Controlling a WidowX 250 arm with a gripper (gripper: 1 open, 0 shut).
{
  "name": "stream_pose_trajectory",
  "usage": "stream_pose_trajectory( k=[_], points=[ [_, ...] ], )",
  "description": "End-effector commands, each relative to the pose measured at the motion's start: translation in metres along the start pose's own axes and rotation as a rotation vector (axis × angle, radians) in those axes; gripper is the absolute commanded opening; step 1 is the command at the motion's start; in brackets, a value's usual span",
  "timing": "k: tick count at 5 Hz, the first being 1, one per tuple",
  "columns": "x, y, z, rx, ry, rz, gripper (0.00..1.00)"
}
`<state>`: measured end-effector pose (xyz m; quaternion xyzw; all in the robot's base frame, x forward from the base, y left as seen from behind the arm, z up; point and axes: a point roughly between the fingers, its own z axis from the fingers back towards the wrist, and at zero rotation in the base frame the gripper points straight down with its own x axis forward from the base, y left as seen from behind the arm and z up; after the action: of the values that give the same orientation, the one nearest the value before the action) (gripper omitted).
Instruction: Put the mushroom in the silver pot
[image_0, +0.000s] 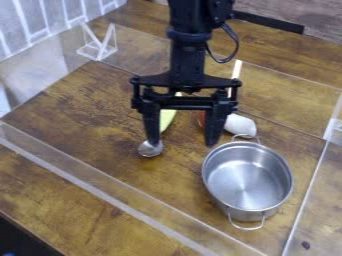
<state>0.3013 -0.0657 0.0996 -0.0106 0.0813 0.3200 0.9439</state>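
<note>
I see the gripper (183, 122) spread wide, pinching nothing, hanging over the wooden table (80, 110). Its dark fingers hide most of the mushroom (235, 123); only the fat white stem and a sliver of the red cap show, beside the shiny round silver pot (247, 178). The spoon (152, 146) is partly covered too.

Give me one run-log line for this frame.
gripper: open, empty, pointing down | mushroom: on table, partly hidden behind a finger | silver pot: empty | spoon: beside mushroom | phase: approach, not grasped
</note>
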Motion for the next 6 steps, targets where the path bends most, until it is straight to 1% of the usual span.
stream_pose_trajectory(
  k=[1, 2, 3, 4, 6],
  points=[
    [0.014, -0.021, 0.018, -0.102, -0.048, 0.180, 0.00],
    [0.026, -0.032, 0.016, -0.152, -0.049, 0.317, 1.00],
    [0.043, -0.041, 0.015, -0.179, -0.042, 0.394, 1.00],
    [0.061, -0.049, 0.010, -0.201, -0.042, 0.462, 1.00],
    [0.086, -0.051, 0.009, -0.201, -0.040, 0.510, 1.00]
  ],
)
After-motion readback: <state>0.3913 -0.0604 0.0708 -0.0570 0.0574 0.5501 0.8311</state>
